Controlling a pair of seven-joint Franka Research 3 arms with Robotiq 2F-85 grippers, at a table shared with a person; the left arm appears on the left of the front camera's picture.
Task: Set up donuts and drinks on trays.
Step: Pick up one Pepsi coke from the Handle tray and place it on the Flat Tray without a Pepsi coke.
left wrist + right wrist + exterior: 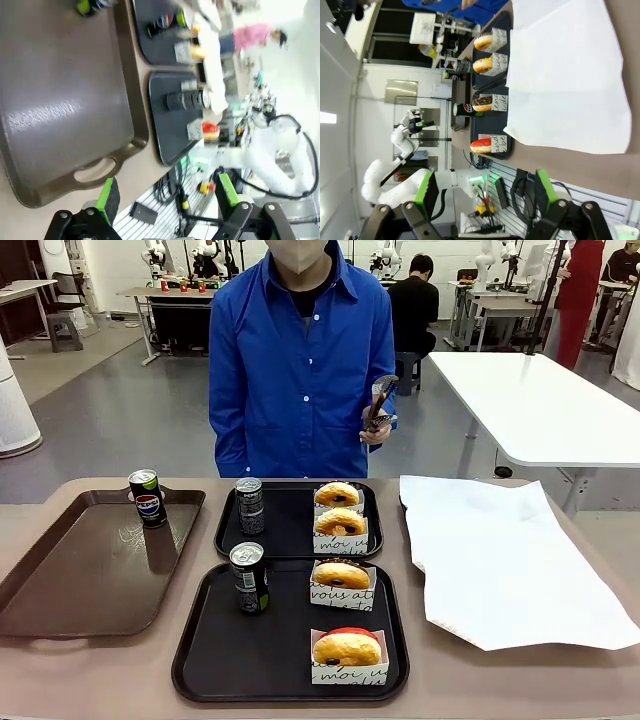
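Two black trays sit mid-table, one behind the other. Near tray: one drink can upright at its back-left, a sleeved chocolate-frosted donut at back-right, and a red-frosted sleeved donut at front-right. Far tray: dark can upright on the left, two sleeved glazed donuts on the right, rear donut and front donut slightly apart. A third can, Pepsi can, stands upright on the back edge of the long brown tray at table left. White paper sheet lies right of the trays, a strip of table between it and the far tray's side. Person in blue shirt stands at the far side, hand holding tongs above the table, not touching any donut.

Left gripper: green pads wide apart, nothing between them, hovering over the brown tray's handle end near the table edge; black trays with cans and donuts lie well beyond it. Right gripper: fingers spread, nothing held, off the table's edge beside the paper sheet; the red-frosted donut is the nearest of the task's things, still well apart from the fingers.
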